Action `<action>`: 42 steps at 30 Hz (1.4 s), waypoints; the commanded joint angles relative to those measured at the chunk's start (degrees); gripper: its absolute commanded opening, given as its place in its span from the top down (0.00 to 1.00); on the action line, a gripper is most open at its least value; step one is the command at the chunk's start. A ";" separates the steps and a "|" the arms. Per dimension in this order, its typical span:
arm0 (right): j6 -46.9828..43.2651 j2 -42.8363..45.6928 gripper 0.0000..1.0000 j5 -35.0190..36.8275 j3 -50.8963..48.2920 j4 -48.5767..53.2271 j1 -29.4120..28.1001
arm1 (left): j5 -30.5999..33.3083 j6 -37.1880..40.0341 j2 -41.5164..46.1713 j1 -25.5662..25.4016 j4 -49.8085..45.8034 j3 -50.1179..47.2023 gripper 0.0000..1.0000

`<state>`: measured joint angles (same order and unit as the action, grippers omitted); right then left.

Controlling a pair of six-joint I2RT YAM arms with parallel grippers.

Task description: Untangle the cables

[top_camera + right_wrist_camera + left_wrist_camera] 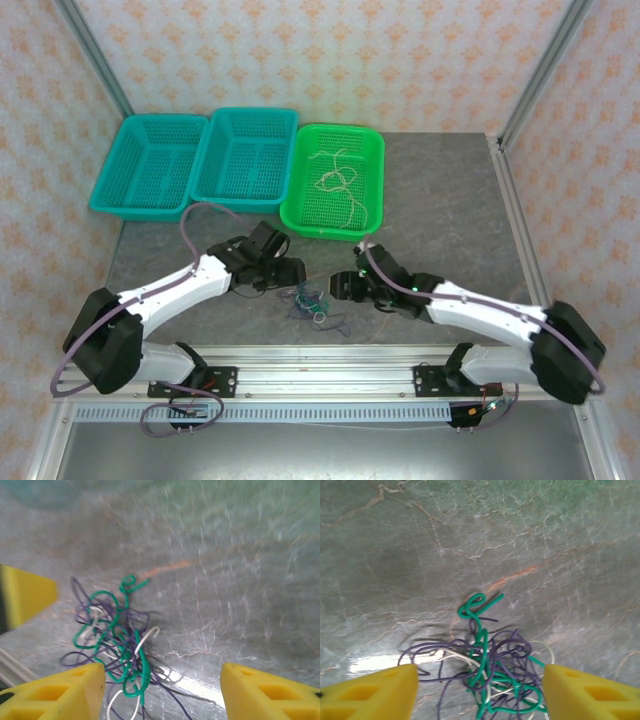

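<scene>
A tangle of green, dark purple and cream cables lies on the grey table between my two grippers. In the left wrist view the bundle sits in the gap of my left gripper; its yellow fingers stand wide apart and clamp nothing. My right gripper is open too, and the bundle lies by its left finger. From above, the left gripper is just left of the tangle and the right gripper just right of it. Loose cream cables lie in the green basket.
Two teal baskets stand side by side at the back left, next to the green one. A yellow finger of the other gripper shows at the left of the right wrist view. The metal rail runs along the near edge.
</scene>
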<state>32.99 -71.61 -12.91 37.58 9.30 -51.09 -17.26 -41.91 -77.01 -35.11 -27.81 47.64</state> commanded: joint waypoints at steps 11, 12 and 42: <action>15.70 -20.08 0.44 -6.76 8.67 -5.88 -0.63 | 0.00 -4.59 -11.91 -3.68 8.05 -2.30 0.82; 16.67 -20.98 0.45 -6.54 9.26 -4.36 -0.72 | 0.05 -4.90 -11.85 -3.87 8.57 -2.91 0.87; 23.39 -19.60 0.94 -7.02 5.33 -6.07 2.30 | 10.94 7.11 -1.14 -6.19 17.01 -12.23 1.00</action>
<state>55.77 -93.43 -19.84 43.83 4.80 -48.95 -9.56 -35.86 -79.88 -41.01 -12.12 36.60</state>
